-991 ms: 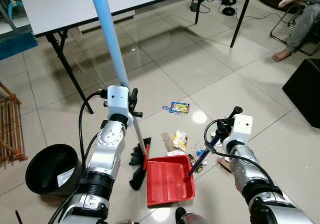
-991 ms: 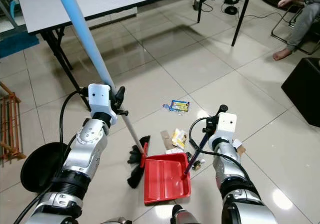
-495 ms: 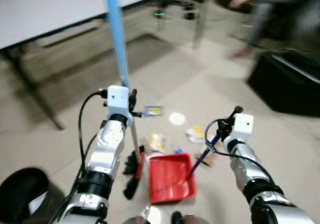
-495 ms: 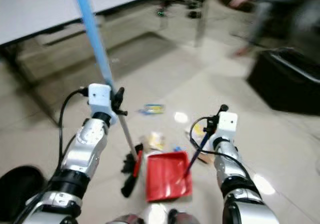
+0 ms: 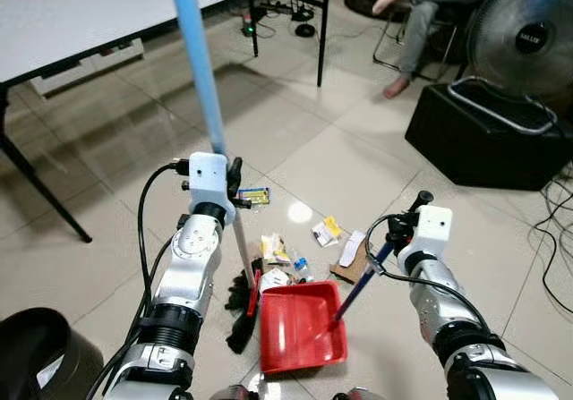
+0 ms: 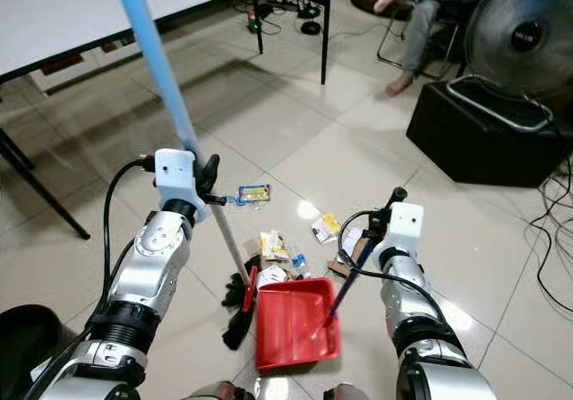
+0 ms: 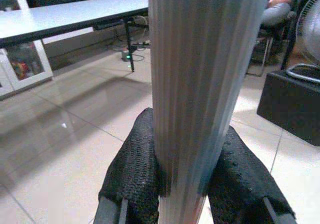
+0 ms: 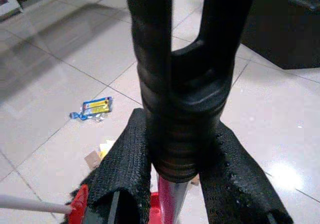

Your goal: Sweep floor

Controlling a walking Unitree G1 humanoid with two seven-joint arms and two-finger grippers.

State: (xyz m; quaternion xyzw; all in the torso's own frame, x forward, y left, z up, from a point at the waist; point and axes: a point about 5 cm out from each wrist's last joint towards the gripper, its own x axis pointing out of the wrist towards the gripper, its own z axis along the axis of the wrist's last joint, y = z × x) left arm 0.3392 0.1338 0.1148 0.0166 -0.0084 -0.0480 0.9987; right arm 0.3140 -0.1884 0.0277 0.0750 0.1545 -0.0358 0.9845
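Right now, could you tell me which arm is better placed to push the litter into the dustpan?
Left: its tool grips the broom beside the litter; the right tool holds the red dustpan.

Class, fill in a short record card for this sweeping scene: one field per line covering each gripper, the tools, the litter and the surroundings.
Left gripper: shut on the broom handle
Right gripper: shut on the dustpan handle
Broom head: black bristles on the floor, beside the dustpan's left edge
Dustpan: red, flat on the tiles
Litter: wrappers and scraps just beyond the dustpan; a blue-yellow packet farther off
Surroundings: white table, black bin, fan, seated person
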